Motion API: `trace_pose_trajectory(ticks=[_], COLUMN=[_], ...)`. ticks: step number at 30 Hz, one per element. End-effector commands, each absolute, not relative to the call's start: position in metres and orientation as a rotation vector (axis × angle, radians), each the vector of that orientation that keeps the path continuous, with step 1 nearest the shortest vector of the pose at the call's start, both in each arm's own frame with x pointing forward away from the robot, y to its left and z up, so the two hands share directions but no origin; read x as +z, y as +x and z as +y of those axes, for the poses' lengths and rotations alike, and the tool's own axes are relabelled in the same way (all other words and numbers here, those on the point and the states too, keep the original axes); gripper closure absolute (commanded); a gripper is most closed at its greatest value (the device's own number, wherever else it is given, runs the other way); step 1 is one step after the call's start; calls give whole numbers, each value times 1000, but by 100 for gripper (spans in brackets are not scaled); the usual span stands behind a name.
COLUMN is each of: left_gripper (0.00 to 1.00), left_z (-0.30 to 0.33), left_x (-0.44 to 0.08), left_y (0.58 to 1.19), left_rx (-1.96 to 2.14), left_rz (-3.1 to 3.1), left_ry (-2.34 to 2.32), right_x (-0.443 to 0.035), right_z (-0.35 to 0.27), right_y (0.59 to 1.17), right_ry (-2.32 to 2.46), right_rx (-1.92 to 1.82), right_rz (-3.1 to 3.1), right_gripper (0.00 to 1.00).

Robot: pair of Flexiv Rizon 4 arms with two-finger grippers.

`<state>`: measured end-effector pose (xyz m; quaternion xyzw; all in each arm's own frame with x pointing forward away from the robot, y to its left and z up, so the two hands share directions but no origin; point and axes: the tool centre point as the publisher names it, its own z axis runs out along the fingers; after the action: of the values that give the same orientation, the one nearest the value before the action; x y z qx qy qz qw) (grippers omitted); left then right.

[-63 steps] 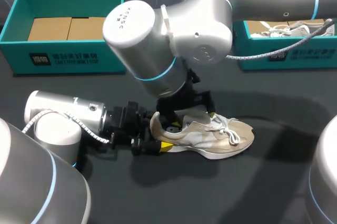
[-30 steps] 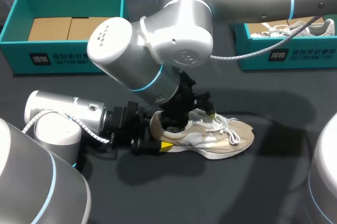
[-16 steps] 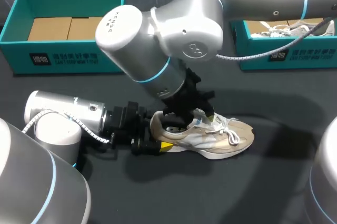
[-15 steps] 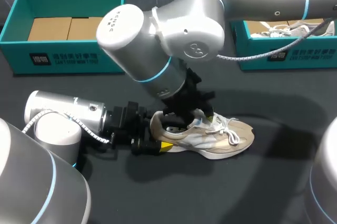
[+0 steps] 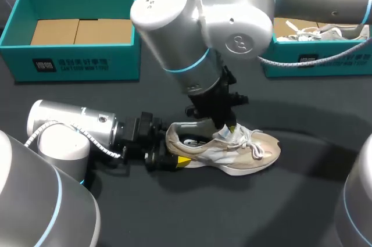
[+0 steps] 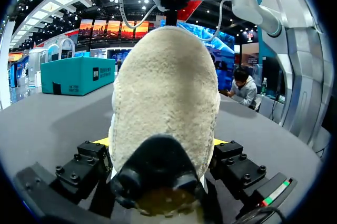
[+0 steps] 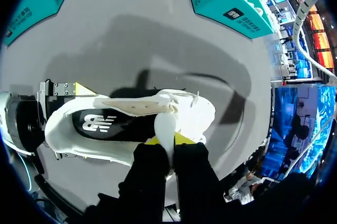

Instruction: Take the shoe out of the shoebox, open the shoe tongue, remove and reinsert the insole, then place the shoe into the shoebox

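Shoe (image 5: 244, 151) lies on its sole on the dark tabletop (image 5: 174, 212), outside both boxes, toe toward my right and heel toward my left. Left gripper (image 5: 168, 158) is at the shoe's heel end, low and level with the tabletop. In the left wrist view the fuzzy heel (image 6: 166, 103) sits between the two fingers (image 6: 236, 167), one against each side, so the left fingers are clamped on the shoe at the heel. Right arm comes down from above the shoe's middle. Right gripper (image 7: 167, 139) is at the front of the shoe's opening, and its yellow fingertips (image 7: 182, 138) are pinched close together on the white tongue (image 7: 165, 124), which stands up between them. Dark insole (image 7: 113, 125) shows inside the shoe, lying flat from under the tongue back toward the heel. Laces (image 5: 254, 144) lie loose over the shoe's upper, just toe-ward of the right gripper. An open teal shoebox (image 5: 75, 61) stands well apart from the shoe, beyond its heel end, with brown cardboard (image 5: 75, 31) inside. A second teal shoebox (image 5: 325, 61) stands well apart beyond the toe end, with another light-coloured shoe (image 5: 317, 33) inside it, partly hidden by the right arm.
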<state>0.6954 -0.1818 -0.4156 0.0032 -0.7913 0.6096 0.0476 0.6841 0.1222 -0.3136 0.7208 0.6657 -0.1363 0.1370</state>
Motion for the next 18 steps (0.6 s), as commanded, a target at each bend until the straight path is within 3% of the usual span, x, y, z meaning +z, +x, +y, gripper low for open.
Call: trace_pose_trajectory(ticks=[1, 6, 18], left_gripper=[100, 100, 100], left_z=[-183, -183, -183], left_x=[-420, -420, -420], left_y=[695, 695, 695], left_rx=[1858, 1858, 1858], left_rz=[-2417, -2417, -2417], left_ry=[12, 12, 12], right_x=[-304, -300, -301], right_z=[111, 92, 85], right_y=[684, 685, 684], right_ry=[2244, 2082, 2148], right_rx=[-272, -50, -45], right_rz=[1773, 2150, 2120], right_gripper=[100, 100, 100])
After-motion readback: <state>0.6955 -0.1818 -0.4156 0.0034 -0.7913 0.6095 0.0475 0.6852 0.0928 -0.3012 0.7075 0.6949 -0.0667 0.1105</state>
